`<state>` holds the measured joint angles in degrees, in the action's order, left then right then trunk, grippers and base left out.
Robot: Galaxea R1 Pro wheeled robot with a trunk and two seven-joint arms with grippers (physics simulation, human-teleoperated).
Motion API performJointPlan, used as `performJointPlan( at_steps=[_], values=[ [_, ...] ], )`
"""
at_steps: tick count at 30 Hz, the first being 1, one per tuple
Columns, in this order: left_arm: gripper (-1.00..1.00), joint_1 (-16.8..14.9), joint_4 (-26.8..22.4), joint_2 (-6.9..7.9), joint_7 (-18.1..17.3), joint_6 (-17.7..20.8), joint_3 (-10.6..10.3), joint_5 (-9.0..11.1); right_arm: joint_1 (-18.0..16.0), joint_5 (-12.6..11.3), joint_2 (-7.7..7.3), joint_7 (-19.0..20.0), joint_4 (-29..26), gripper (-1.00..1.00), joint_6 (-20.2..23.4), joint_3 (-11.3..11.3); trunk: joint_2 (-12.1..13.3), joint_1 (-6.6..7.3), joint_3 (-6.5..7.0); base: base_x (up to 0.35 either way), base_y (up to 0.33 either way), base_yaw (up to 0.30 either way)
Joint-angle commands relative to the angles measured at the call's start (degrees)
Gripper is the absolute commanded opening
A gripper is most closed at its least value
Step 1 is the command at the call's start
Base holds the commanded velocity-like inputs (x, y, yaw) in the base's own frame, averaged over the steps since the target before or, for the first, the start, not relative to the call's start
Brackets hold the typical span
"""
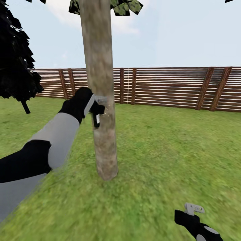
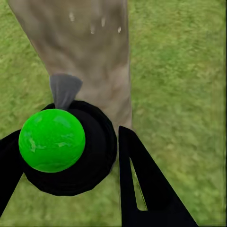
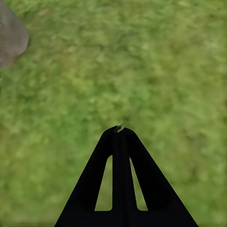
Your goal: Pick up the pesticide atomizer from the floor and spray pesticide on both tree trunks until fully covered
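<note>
Against tree trunk (image 1: pixel 100 83), pesticide atomizer (image 1: pixel 96 115)

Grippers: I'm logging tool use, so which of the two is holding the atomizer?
The left gripper, raised against the tree trunk, has its jaws around the pesticide atomizer. The right gripper hangs low over the grass, jaws shut and empty.

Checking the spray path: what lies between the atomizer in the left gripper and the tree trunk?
Nothing solid: in the head view the pesticide atomizer sits right against the tree trunk, with a few white specks on the bark.
</note>
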<state>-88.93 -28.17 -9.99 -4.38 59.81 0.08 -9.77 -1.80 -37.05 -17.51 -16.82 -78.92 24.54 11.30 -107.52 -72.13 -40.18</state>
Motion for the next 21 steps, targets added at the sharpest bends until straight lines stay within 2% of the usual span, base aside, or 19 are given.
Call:
performJointPlan(
  at_steps=[1,2,3,5,8,12,13,15,18,21],
  values=[
    [-1.00,-1.74,1.90,-0.01,-0.31,0.19,-0.01,-0.33,-0.05,-0.56,-0.07,-0.58,-0.09,-1.00,0.07,0.24,-0.02,0.00,-0.07,0.000,0.000,0.000],
    [-1.00,-3.36,3.61,-0.01,-0.27,0.19,0.00,-0.05,-0.05,-0.57,-0.07,-0.60,-0.09,-1.00,0.07,0.33,-0.02,0.00,-0.07,0.000,0.000,0.000],
    [-1.00,-6.45,6.15,-0.01,-0.22,0.19,0.01,0.25,-0.05,-0.56,-0.05,-0.64,-0.09,-1.00,0.07,0.42,-0.02,0.00,-0.07,0.000,0.000,0.000],
    [-1.00,-9.77,8.29,-0.01,-0.20,0.19,0.01,0.40,-0.05,-0.57,0.00,-0.66,-0.09,-1.00,0.07,0.54,-0.02,0.00,-0.07,0.000,0.000,0.000],
    [-1.00,-13.48,10.76,-0.01,-0.19,0.19,0.08,0.51,-0.05,-0.50,-0.05,-0.73,-0.09,-1.00,0.07,1.27,-0.02,0.00,-0.07,0.000,0.000,0.000],
    [-1.00,-17.74,12.48,-0.01,-0.13,0.19,0.10,1.96,-0.05,-0.59,-0.05,-3.16,-0.09,-1.00,0.02,1.57,-0.02,0.00,-0.07,0.000,0.000,0.000],
    [-1.00,-19.80,14.18,-0.01,0.05,0.19,0.10,2.21,-0.05,-0.62,-0.03,-3.53,-0.09,-1.00,0.02,1.62,-0.02,0.00,-0.07,0.000,0.000,0.000],
    [-1.00,-22.36,16.12,-0.01,0.31,0.19,0.10,2.42,-0.05,-0.63,-0.04,-3.76,-0.09,-1.00,0.00,1.67,-0.02,0.00,-0.07,0.000,0.000,0.000],
    [-1.00,-26.10,17.97,-0.01,0.55,0.19,0.10,4.04,-0.05,-0.65,-0.05,-3.89,-0.09,-1.00,-0.01,1.63,-0.02,0.00,-0.07,0.000,0.000,0.000],
    [-1.00,-30.02,20.90,-0.01,0.77,0.19,0.14,4.70,-0.05,-0.66,0.00,-3.93,-0.09,-1.00,-0.02,1.62,-0.02,0.00,-0.07,0.000,0.000,0.000]
  ],
)
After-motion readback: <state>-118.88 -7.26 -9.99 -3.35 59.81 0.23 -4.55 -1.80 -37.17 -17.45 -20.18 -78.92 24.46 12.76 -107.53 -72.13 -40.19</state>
